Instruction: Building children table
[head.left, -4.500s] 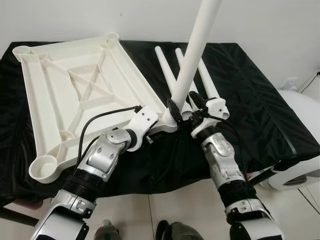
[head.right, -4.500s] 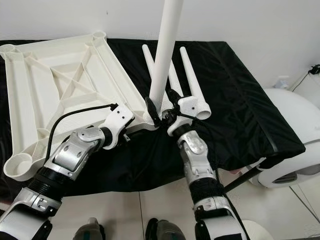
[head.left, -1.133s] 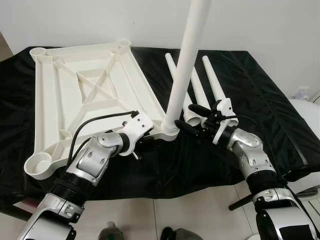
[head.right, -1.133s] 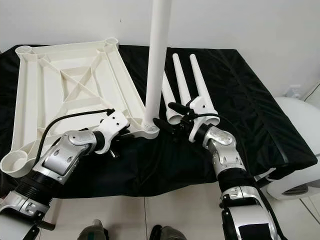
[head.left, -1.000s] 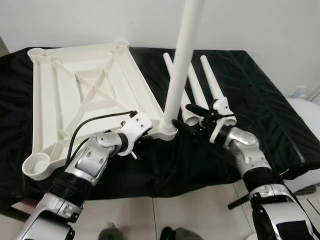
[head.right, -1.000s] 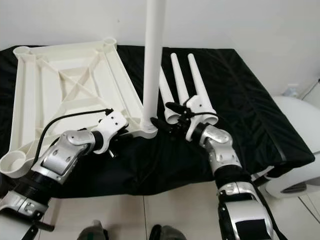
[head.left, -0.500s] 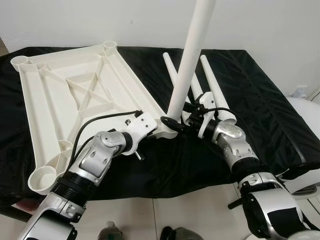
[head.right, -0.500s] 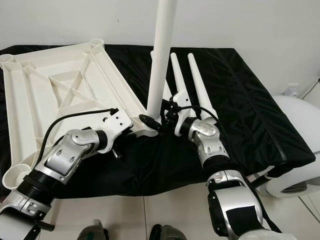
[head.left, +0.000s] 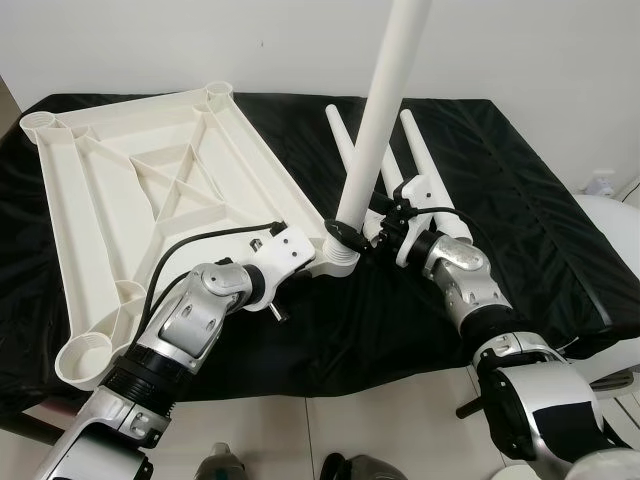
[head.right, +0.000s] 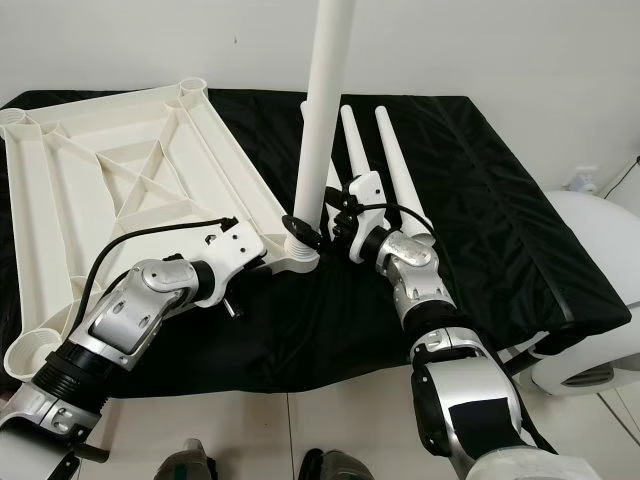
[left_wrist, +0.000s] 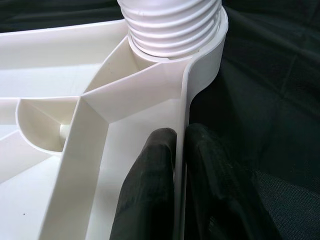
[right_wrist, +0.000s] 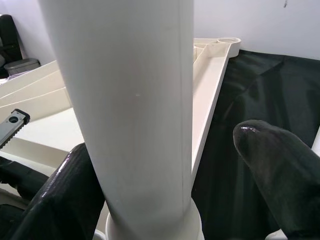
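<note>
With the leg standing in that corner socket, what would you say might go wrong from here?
The upright leg leans and its threads still show above the socket, so it may cross-thread or topple. The left tool pinches only the thin rim of the tabletop, which might slip as the right tool turns the leg. The spare legs lie close behind and could get knocked.

An upturned table frame (head.left: 150, 190) lies on the left half of the tabletop (head.left: 530, 220). One leg (head.left: 375, 130) stands upright in the frame's near right corner socket. Three loose legs (head.right: 395, 165) lie side by side just right of it, behind the right end effector (head.right: 318, 232). The left end effector (left_wrist: 180, 165) pinches the frame's near edge.
</note>
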